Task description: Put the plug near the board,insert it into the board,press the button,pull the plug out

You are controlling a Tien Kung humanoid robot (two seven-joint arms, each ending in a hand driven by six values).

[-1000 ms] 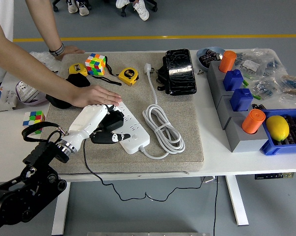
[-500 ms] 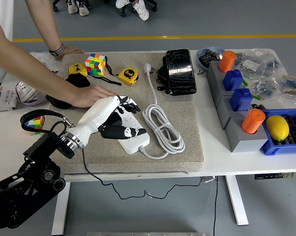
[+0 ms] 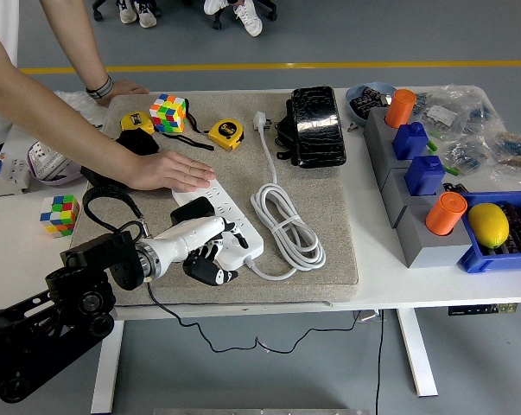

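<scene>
- The plug [image 3: 193, 210] sits black on the left side of the power strip [image 3: 223, 223]; I judge it seated in a socket, though I can't see the prongs.
- So bringing it close and pushing it in look done to me (the strip's own white cord [image 3: 286, 226] lies coiled beside it, its white plug end [image 3: 260, 119] unplugged up the mat).
- My left hand [image 3: 201, 252] hangs at the strip's near edge, just below the plug, index finger reaching out over the strip, the other fingers curled and holding nothing that I can see.
- Whether the button has been pressed I cannot tell; I can't pick out the switch on the strip.
- Left, as I read it: the button press perhaps, and certainly pulling the plug out.
- A person's hand [image 3: 169, 170] lies flat on the far-left end of the strip, apparently steadying it.
- Their other hand [image 3: 122, 89] rests on the table's [image 3: 390, 285] far-left corner.
- My right arm is out of view.
</scene>
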